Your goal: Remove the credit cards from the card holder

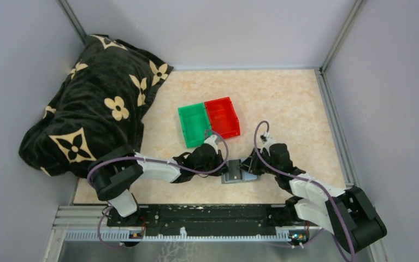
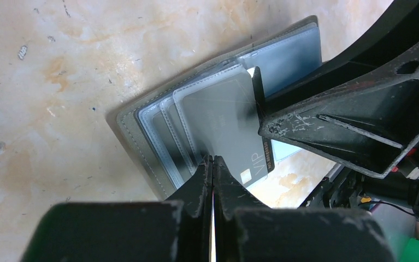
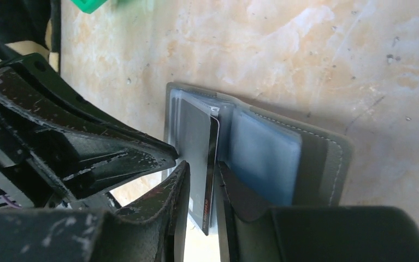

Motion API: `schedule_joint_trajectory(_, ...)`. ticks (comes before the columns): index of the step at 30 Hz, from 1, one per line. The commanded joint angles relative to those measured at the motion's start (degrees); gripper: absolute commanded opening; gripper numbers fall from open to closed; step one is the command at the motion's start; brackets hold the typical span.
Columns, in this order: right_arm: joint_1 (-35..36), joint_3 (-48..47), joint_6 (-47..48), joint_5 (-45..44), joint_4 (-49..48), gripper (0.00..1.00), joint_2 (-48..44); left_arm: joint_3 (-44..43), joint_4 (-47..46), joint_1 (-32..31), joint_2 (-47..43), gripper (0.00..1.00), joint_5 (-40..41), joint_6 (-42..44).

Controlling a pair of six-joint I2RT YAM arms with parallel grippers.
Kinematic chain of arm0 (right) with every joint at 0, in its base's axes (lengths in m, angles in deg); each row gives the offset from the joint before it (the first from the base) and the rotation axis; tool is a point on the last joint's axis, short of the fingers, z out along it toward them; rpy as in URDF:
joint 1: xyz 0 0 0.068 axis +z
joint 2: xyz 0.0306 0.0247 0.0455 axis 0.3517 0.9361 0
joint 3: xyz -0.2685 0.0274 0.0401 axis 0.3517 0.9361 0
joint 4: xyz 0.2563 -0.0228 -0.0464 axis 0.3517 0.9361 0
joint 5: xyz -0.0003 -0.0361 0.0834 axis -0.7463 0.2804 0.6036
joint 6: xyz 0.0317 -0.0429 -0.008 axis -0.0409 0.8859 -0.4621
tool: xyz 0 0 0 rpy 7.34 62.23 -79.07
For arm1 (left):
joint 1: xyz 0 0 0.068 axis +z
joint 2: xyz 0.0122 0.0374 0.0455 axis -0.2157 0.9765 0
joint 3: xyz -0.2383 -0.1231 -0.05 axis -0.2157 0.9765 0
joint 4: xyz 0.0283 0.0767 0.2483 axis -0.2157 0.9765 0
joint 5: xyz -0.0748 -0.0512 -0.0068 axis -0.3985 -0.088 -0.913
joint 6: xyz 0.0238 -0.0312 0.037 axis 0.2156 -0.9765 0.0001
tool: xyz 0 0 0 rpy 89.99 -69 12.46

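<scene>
Fingers of the left gripper [image 2: 213,162] are pressed fully together, their tips touching the edge of the grey card holder [image 2: 141,139]. The holder lies spread open on the tabletop [image 1: 289,98], near its front edge. A dark credit card [image 3: 199,136] sticks out of one panel's slot, between the slightly parted fingers of the right gripper [image 3: 201,169].

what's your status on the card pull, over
Left gripper shut, tips on the card holder. Right gripper open, jaws either side of one credit card, partly out of its slot. Path out looks clear.
</scene>
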Motion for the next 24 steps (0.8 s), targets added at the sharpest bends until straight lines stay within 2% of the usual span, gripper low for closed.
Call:
schedule_joint_trajectory(1, 0.0, 0.2, -0.9, 5.7, -7.7, 0.24, -2.4, 0.8, 1.7, 0.1, 1.3, 0.0, -0.2, 0.0)
schedule_joint_trajectory(13, 0.1, 2.3, -3.6, 12.9, -15.8, 0.24, -0.3, 0.5, 1.5, 0.1, 1.6, 0.01, 0.4, 0.0)
schedule_joint_trajectory(24, 1.5, 2.3, 0.7, 13.5, -11.0, 0.24, 1.0, 0.1, 2.4, 0.1, 0.6, 0.0, 1.5, 0.3)
